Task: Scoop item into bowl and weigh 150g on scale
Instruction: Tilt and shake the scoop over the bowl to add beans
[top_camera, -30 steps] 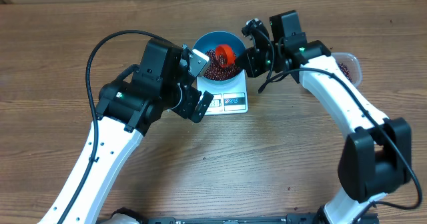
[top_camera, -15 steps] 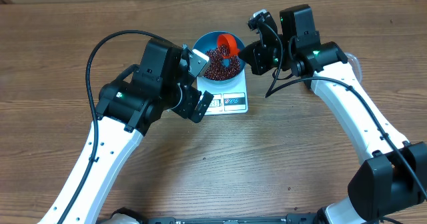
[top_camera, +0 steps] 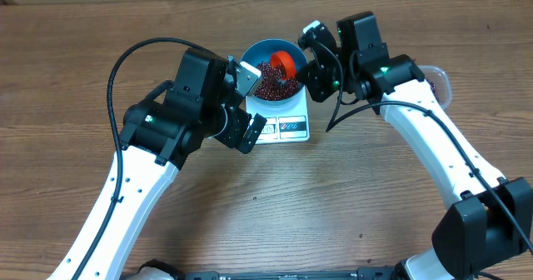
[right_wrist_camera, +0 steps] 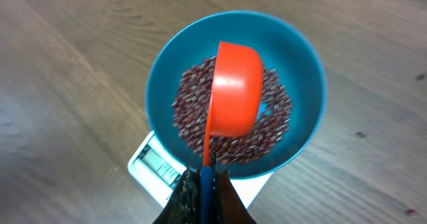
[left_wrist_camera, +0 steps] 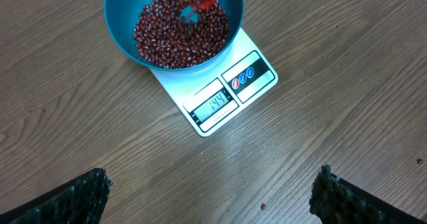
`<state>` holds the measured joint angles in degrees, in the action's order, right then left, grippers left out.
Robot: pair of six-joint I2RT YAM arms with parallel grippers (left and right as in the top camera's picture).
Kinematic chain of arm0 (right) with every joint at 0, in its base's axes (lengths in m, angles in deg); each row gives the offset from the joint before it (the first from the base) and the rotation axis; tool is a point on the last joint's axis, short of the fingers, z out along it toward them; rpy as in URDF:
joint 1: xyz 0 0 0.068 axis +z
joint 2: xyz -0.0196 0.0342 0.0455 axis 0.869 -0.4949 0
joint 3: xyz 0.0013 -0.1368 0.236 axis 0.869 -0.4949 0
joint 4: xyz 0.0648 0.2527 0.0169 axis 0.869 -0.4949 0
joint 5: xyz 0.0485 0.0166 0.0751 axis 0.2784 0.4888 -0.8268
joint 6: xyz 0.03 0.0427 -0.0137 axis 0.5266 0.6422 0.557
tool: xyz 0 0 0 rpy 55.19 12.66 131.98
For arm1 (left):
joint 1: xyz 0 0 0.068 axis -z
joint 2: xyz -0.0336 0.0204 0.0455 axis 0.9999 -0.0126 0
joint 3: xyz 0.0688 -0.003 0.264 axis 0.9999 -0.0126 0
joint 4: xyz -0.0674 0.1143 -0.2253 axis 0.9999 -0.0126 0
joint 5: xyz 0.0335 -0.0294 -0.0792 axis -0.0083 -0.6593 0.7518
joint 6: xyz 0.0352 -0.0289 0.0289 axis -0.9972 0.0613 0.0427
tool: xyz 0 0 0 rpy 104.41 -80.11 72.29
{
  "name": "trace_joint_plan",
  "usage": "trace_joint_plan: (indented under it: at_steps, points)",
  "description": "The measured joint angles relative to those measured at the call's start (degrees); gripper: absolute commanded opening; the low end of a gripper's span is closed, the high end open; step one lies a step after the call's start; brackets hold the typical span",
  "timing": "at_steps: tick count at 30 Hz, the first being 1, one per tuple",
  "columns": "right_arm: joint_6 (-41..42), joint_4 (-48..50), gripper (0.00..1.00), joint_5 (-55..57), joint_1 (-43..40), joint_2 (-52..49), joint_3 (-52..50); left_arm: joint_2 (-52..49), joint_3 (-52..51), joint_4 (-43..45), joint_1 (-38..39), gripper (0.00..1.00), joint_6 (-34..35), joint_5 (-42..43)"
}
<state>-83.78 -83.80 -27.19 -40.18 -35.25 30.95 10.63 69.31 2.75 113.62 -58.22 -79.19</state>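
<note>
Beans (left_wrist_camera: 173, 37) fill bowl (left_wrist_camera: 119, 24) on scale (left_wrist_camera: 220, 99), seemingly at 144; right jaws pinch scoop (right_wrist_camera: 235, 94), left jaws spread.

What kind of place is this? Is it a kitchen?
Probably a robot test bench, not a kitchen: two robot arms at a wooden table, with beans in a blue bowl on a kitchen scale.
</note>
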Motion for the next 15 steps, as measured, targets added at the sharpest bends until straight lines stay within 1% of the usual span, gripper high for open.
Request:
trace_joint_plan:
  at_steps: [1,4,7,11,15]
  points:
    - [0.17,-0.02,0.04,0.50,0.09,0.00,0.00,0.02,0.00,-0.02,0.00,1.00,0.00,0.00]
    - [-2.95,-1.42,0.04,1.49,0.61,0.00,0.00,0.00,0.00,0.00,0.00,1.00,0.00,0.00]
    - [-2.08,-0.35,0.03,2.93,1.22,0.00,0.00,0.00,0.00,0.00,0.00,1.00,0.00,0.00]
    - [-3.50,-0.81,0.04,3.30,1.53,0.00,0.00,0.00,0.00,0.00,0.00,1.00,0.00,0.00]
    - [-1.51,0.24,0.04,3.50,1.62,0.00,0.00,0.02,0.00,0.00,0.00,0.99,0.00,0.00]
